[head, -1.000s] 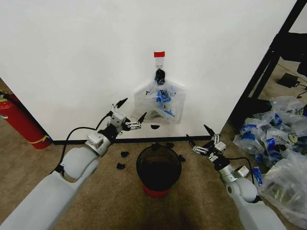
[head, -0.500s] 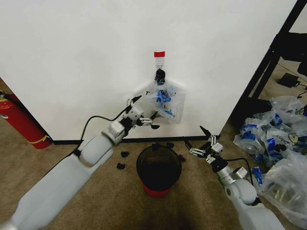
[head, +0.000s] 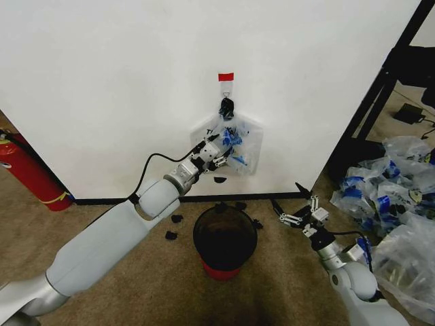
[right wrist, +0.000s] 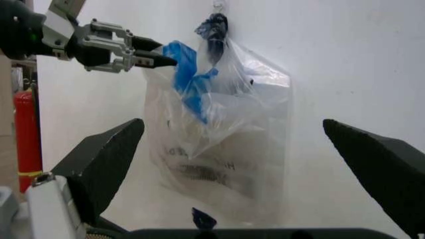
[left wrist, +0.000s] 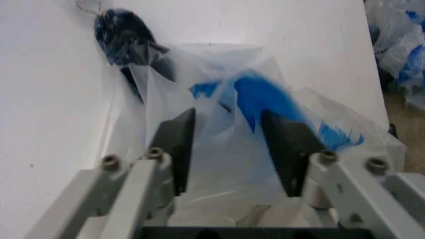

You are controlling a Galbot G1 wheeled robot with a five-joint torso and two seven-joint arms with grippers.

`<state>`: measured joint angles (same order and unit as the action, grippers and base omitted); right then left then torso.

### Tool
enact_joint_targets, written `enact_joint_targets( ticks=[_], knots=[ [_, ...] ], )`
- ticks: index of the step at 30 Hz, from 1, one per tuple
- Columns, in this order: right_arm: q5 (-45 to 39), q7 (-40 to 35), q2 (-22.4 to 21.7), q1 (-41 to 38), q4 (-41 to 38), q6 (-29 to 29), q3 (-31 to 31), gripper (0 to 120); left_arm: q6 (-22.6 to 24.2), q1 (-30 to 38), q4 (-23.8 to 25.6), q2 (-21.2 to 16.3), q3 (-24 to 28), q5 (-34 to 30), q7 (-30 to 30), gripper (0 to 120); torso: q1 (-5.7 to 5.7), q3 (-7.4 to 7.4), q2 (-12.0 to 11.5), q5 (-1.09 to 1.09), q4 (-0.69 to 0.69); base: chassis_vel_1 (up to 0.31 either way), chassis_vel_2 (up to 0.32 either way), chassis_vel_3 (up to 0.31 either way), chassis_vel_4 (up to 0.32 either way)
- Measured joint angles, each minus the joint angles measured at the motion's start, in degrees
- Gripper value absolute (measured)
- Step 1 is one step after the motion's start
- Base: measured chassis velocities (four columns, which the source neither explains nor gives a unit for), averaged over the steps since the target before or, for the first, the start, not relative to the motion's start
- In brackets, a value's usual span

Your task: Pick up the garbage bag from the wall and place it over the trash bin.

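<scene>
Left gripper point(head: 219, 155) up at the wall point(head: 102, 81), fingers partly closed around the hanging garbage bag point(head: 234, 146), not pinching, right gripper point(head: 297, 205) wide open low beside the trash bin point(head: 224, 241)

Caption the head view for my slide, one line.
Left gripper partly closed against the garbage bag hanging on the wall, above the trash bin; right gripper open, low beside it.

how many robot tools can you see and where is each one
2. The left tool is partly closed at the garbage bag hanging on the wall. The right tool is open, low, right of the trash bin.
</scene>
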<state>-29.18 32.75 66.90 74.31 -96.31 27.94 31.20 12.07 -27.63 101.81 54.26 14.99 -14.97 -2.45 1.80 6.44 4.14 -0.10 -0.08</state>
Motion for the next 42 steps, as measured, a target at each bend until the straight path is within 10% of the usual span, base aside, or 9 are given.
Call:
enact_joint_targets(
  ticks=[10, 42],
  knots=[
    [0.02, 0.12, 0.02, -1.07, 0.84, 0.02, -1.0, 100, 0.01, -2.74, 2.4, -0.18, -2.58, 0.42, -1.06, 1, 0.0, 0.0, 0.0, 0.0, 0.0, 0.0, 0.0, 0.0, 0.0],
    [0.11, -0.35, -0.34, -2.0, 0.54, -0.28, -3.05, 100, -4.23, -19.4, 7.36, -3.04, -14.24, 3.3, 0.53, 0, -0.01, -0.01, 0.0, 0.0, 0.0, 0.0, 0.0, 0.0, 0.0]
  ],
)
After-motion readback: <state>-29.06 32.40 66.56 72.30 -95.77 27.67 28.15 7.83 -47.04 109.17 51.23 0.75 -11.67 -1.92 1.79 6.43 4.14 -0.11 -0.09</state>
